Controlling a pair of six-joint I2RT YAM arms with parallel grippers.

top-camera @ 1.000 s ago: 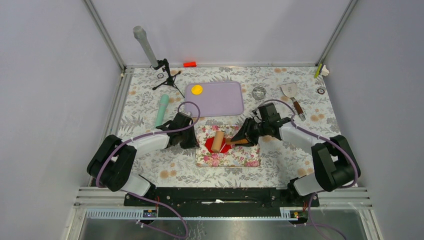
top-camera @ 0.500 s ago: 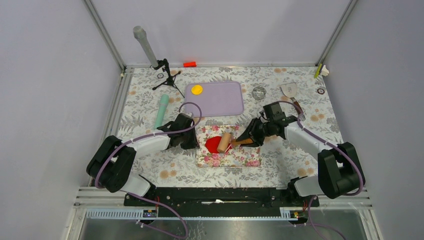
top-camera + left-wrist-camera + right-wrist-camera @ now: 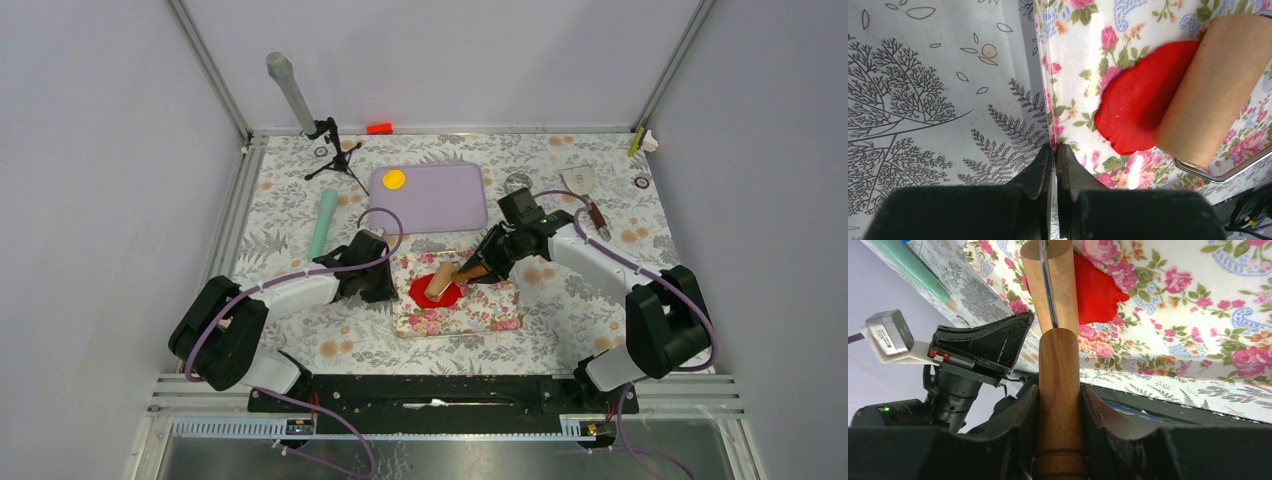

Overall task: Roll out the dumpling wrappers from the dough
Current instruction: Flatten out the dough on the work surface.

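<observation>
Dough (image 3: pixel 1138 115): we see a flat red sheet with an uneven rim, lying on the left-centre part of the floral mat (image 3: pixel 470 312), near its left edge but not reaching it. It looks longer left-right than front to back.

Roller drum (image 3: pixel 438 281): it lies on the dough and covers its middle part. From above, the drum's long axis runs from near-left to far-right, tilted a bit off the mat's sides. A thin wire bracket wraps the drum's near end.

Handle (image 3: pixel 1059 370): wooden, it comes off the drum's right side and points right and slightly away, into the right gripper (image 3: pixel 482 267). That gripper's fingers are clamped on the handle from both sides, and the wood fills the gap between them.

Left gripper (image 3: pixel 1054 157): its fingers are pinched together right at the mat's left edge. The tips meet on the edge line, and we can't tell whether the mat is actually caught between them. It sits just left of the dough without touching it.

Mat: it lies flat on the table (image 3: pixel 570 300), long side running left-right, between the two arms.

Yellow wrapper (image 3: pixel 394 179): a small flat disc on the far-left corner of the purple tray (image 3: pixel 445 200), which sits beyond the mat, well apart from the dough.
</observation>
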